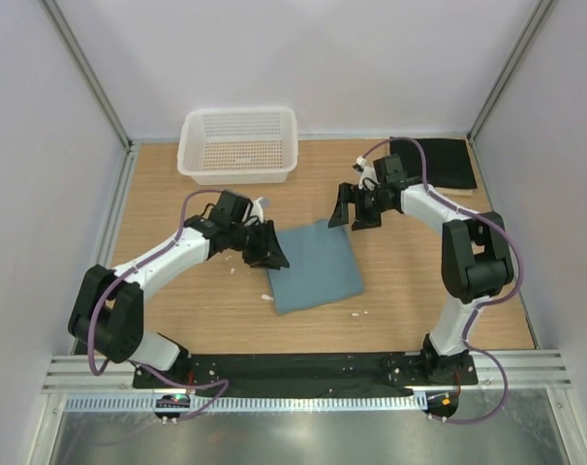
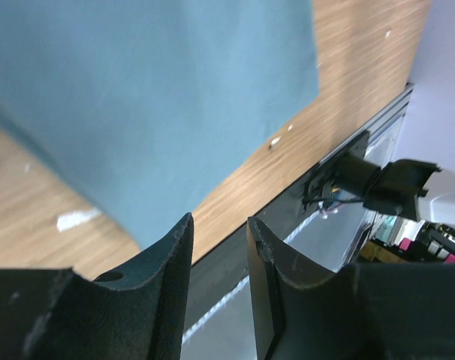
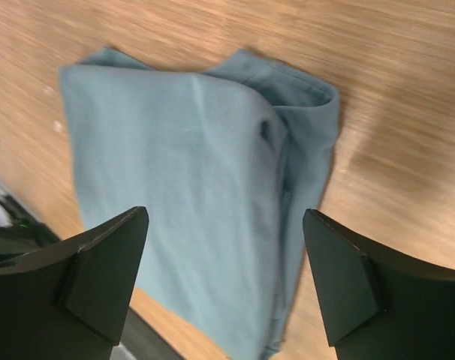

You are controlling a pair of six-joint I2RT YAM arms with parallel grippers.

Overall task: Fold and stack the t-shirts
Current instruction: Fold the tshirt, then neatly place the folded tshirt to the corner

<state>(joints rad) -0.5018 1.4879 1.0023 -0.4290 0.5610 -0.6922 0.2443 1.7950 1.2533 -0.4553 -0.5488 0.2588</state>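
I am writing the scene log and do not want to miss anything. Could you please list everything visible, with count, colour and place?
teal t-shirt: one, dusty teal-blue, folded, middle of the table
black t-shirt: one, black, folded flat, far right corner
basket: one, white plastic mesh, far edge, left of centre
scraps: a few, white, tiny, on the wood around the teal t-shirt
table: one, light brown wood
left gripper: one, black, at the teal t-shirt's left edge, narrow gap, holding nothing
right gripper: one, black, by the teal t-shirt's far right corner, wide open, holding nothing
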